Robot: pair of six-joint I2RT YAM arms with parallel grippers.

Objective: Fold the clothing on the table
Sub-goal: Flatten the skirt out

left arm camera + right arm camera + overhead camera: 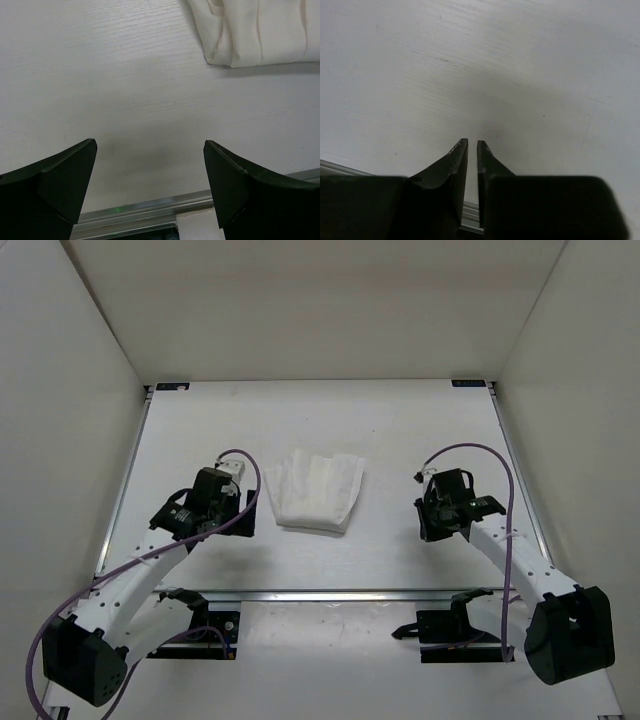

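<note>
Left gripper (150, 144) hangs over bare board with its jaws spread wide and nothing between them. The right gripper (472, 142) has its jaws drawn almost together on nothing. Neither one touches the cloth.

Seen from overhead, the table (400, 420) carries a single item, and both arms lean in from the six o'clock edge to flank it. The left gripper sits at nine o'clock of the cloth and near it, the right at three o'clock and further off. This symmetric stand-off probably keeps both arms within reach of either side edge without casting shadow on the fabric.

The clothing (318, 490) lies flat around the table's centre as a compact fan, wider toward twelve o'clock and narrowing toward six, with lengthwise creases. In the left wrist view its rounded, doubled-over corner shows at one o'clock, so it seems to be layered already. Whether another fold is wanted I cannot tell.

A metal rail (330, 593) runs across at six o'clock, well apart from the cloth.
</note>
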